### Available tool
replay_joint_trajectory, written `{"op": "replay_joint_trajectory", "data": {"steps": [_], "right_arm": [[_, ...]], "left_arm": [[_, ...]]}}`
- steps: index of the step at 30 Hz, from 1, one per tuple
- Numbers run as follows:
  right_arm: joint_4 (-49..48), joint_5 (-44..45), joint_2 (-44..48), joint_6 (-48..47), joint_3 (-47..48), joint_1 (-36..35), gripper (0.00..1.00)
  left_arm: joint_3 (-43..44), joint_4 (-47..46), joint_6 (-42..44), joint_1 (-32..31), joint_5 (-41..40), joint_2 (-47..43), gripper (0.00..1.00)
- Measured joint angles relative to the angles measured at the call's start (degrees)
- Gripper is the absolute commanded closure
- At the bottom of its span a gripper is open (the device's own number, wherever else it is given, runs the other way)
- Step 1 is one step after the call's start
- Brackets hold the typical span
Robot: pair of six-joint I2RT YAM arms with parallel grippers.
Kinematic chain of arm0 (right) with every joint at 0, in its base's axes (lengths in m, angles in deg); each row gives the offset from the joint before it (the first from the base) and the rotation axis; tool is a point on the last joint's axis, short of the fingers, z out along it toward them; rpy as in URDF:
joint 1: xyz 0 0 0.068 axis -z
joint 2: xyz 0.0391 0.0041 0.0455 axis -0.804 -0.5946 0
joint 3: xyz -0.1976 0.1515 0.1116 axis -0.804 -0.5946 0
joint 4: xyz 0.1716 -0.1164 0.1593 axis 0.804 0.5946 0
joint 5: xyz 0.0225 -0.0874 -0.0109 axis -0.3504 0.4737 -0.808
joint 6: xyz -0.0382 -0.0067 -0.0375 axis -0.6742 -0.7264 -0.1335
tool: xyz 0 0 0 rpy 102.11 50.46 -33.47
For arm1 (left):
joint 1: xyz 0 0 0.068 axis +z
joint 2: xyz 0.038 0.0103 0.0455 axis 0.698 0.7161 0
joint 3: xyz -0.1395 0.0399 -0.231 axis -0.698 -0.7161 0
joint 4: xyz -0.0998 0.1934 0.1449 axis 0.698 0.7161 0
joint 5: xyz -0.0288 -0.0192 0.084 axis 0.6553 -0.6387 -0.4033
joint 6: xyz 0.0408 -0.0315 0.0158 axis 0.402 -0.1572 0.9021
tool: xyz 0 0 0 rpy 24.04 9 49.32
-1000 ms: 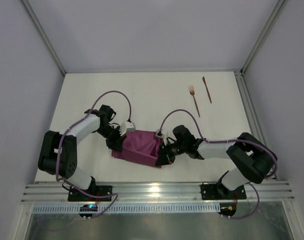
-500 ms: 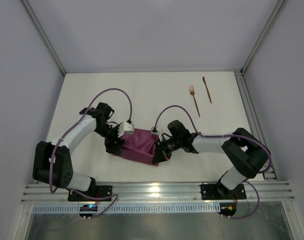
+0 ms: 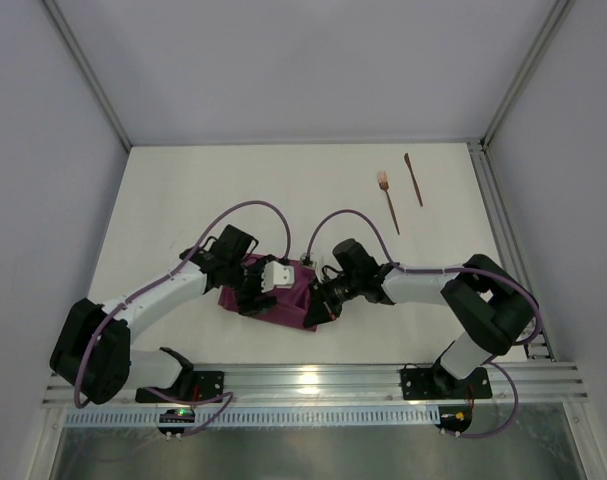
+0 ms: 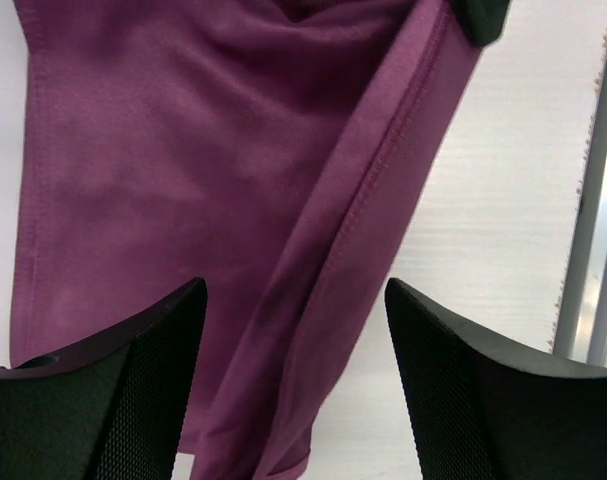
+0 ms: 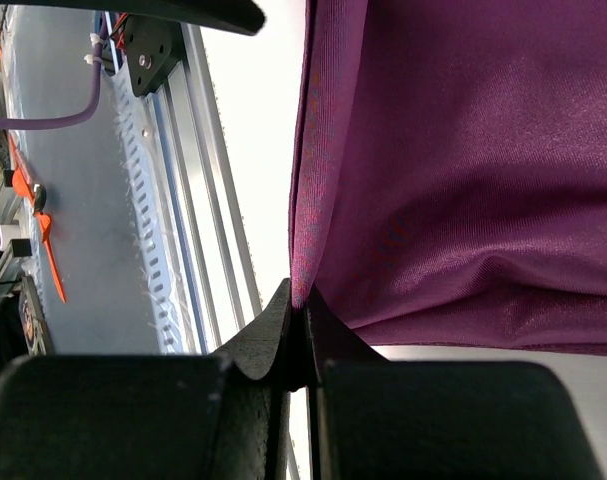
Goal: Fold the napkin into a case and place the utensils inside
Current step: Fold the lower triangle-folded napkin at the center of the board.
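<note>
The left gripper [image 4: 295,300] is hovering, jaws apart, over the magenta-purple soft cloth napkin [image 4: 183,150], its stitched hem running lengthwise between them. The right gripper [image 5: 303,300] is clamping the napkin's opposite edge. The slim copper-coloured metal utensils [image 3: 389,205] are lying well beyond, nearer to the right gripper.

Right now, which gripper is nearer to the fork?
Right. The right gripper pinches the napkin's right edge, nearer the fork; the left gripper hangs open over the napkin, farther left.

White table [image 3: 233,180]: napkin [image 3: 299,296], fork [image 3: 388,198], knife [image 3: 413,180]
</note>
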Motion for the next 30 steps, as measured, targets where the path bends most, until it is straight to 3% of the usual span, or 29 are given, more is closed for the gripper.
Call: {"op": "replay_joint_trajectory", "data": {"steps": [3, 4, 10, 16, 18, 21, 24, 30], "right_arm": [[0.1, -0.2, 0.0, -0.3, 0.0, 0.0, 0.96], [0.1, -0.2, 0.0, -0.4, 0.0, 0.0, 0.96], [0.3, -0.3, 0.0, -0.7, 0.0, 0.0, 0.96], [0.3, -0.3, 0.0, -0.8, 0.0, 0.0, 0.96], [0.3, -0.3, 0.0, -1.0, 0.0, 0.0, 0.96], [0.3, -0.3, 0.0, -1.2, 0.0, 0.0, 0.96], [0.3, -0.4, 0.0, -1.4, 0.0, 0.0, 0.96], [0.4, -0.4, 0.0, -2.0, 0.0, 0.0, 0.96]], "left_arm": [[0.0, -3.2, -2.3, -0.5, -0.6, 1.5, 0.56], [0.0, -3.9, -3.0, -0.6, -0.8, 2.0, 0.7], [0.0, -4.5, -4.2, -0.6, -0.2, 2.8, 0.87], [0.0, -3.9, -4.2, -0.6, 0.6, 4.4, 0.97], [0.0, -3.7, -4.0, -0.6, 0.9, 4.4, 0.93], [0.1, -2.9, -3.1, -0.6, 2.1, 4.4, 0.43], [0.5, -1.3, -2.4, -0.6, 4.2, 4.4, 0.37], [1.2, -1.5, -2.1, -0.6, 5.0, 5.9, 0.42]]}}
